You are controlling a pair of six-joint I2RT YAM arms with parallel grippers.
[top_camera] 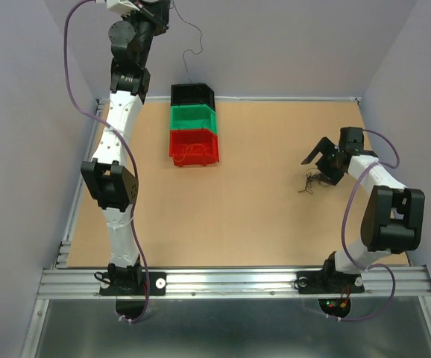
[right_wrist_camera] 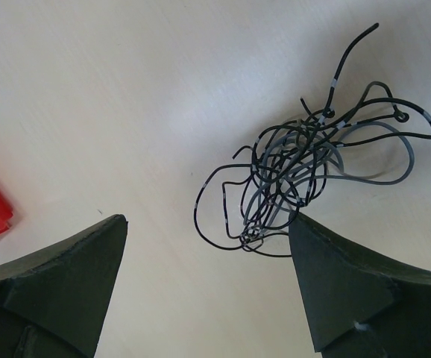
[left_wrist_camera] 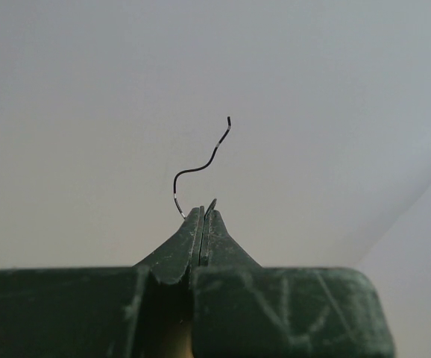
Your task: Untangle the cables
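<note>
Left wrist shows our left gripper (left_wrist_camera: 203, 212) pinched shut on one black wire (left_wrist_camera: 200, 164), held high over the black bin (top_camera: 192, 95) at the table (top_camera: 260, 224)'s far edge. Our right gripper (right_wrist_camera: 206, 224) gapes wide over the cable clump (right_wrist_camera: 297, 160) near the right edge; we should lower before gripping.

My left arm (top_camera: 118, 142) stretched tall up the left of the top view, left gripper (left_wrist_camera: 203, 214) at the upper edge, jaws pressed flat together, my right arm (top_camera: 383, 205) folded at right, right gripper (right_wrist_camera: 206, 221) low, jaws spread wide.
</note>
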